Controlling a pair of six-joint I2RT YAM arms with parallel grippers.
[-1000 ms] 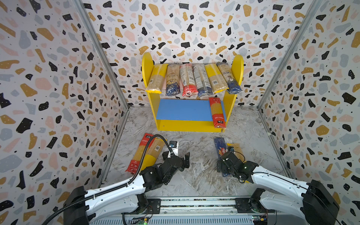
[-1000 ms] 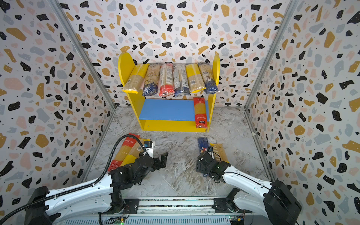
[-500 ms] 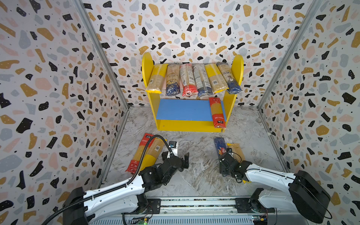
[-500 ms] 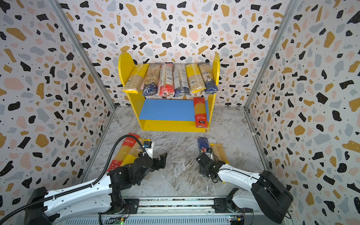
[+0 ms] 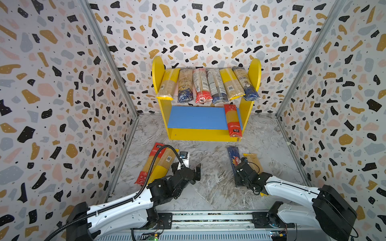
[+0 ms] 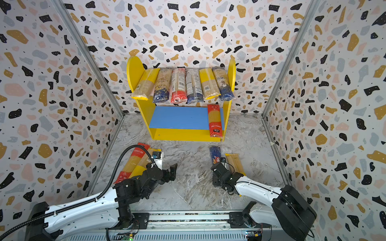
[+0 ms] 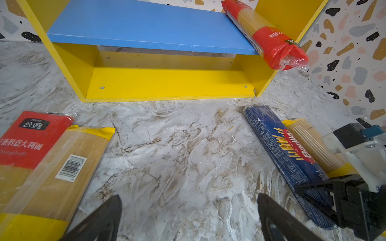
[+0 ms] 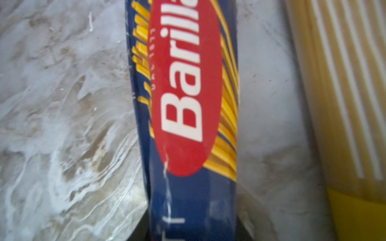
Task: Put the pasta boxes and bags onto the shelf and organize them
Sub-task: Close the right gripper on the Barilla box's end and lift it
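The shelf stands at the back, with several spaghetti packs side by side on its upper board. A red-ended pack lies at the right of the blue lower board. A blue Barilla box lies on the floor, and my right gripper is shut on its near end. A yellow-ended pack lies beside it. My left gripper hangs open over bare floor.
A red-ended pack and a yellow-ended pack lie together on the floor at the left, beside my left arm. Speckled walls close in both sides and the back. The marbled floor shows between the two arms.
My right gripper has closed from wide open onto the Barilla box, its arm swinging a little left. The left arm has stayed where it was.
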